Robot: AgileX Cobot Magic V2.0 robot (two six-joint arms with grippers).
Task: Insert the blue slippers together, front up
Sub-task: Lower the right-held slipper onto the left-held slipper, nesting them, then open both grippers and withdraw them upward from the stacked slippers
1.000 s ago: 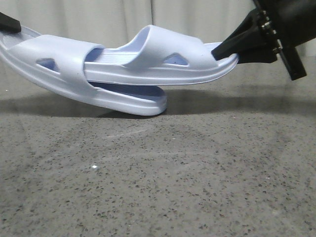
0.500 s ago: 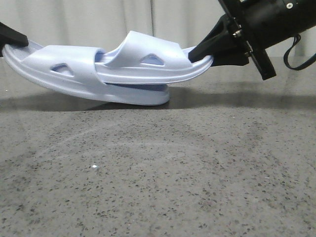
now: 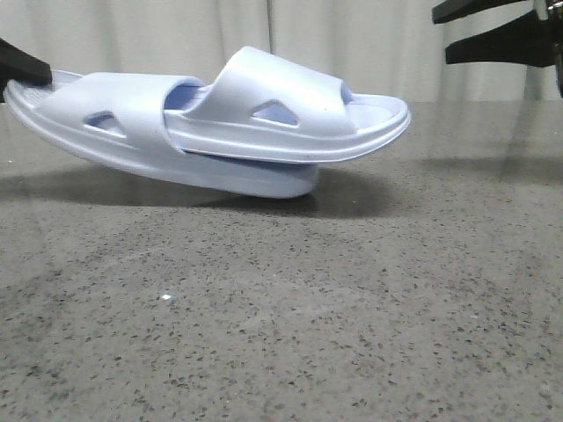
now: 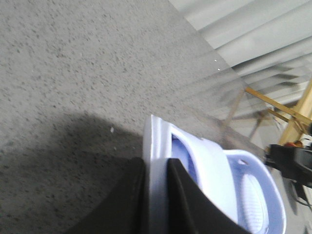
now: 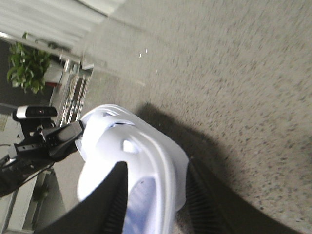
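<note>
Since a moment ago, the right gripper (image 3: 440, 35) is being pulled away, wide open; the blue slippers (image 3: 264, 123) are being held nested above the table (image 3: 281, 334) by the pinching left gripper (image 4: 157, 195); setting down is left

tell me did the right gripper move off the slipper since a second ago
Yes. The right gripper has let go of the upper slipper and pulled up and rightward, against the curtain behind.
</note>
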